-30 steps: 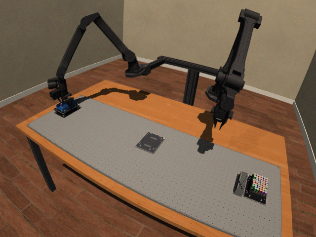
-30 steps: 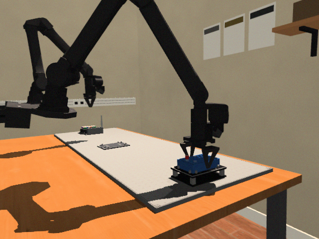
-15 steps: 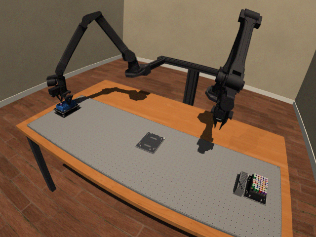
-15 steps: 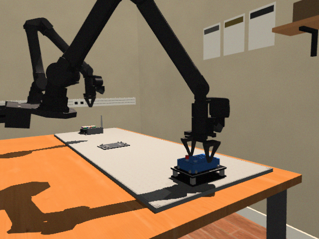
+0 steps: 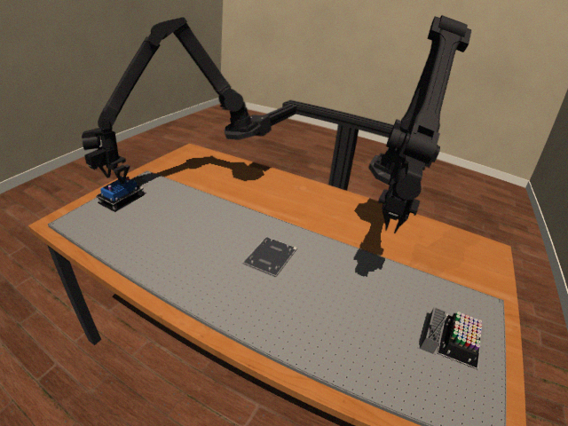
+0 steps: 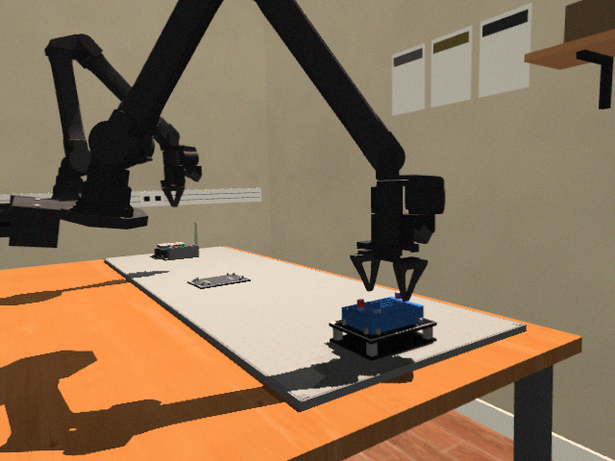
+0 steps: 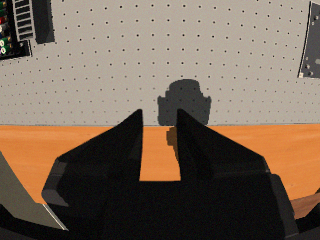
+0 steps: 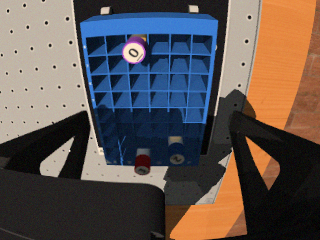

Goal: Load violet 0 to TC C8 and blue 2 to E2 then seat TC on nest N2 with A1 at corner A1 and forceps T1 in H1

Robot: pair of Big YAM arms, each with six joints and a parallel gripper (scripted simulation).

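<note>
Bright blue carrier, purple-ringed white cap, orange wood-grained table

A black "0" is printed on the white cap of a violet vial, at 11 o'clock in the blue carrier. At about 5 o'clock, a "2" marks the cap of a blue vial. The mark on the red vial's cap is too blurred to read.
</note>
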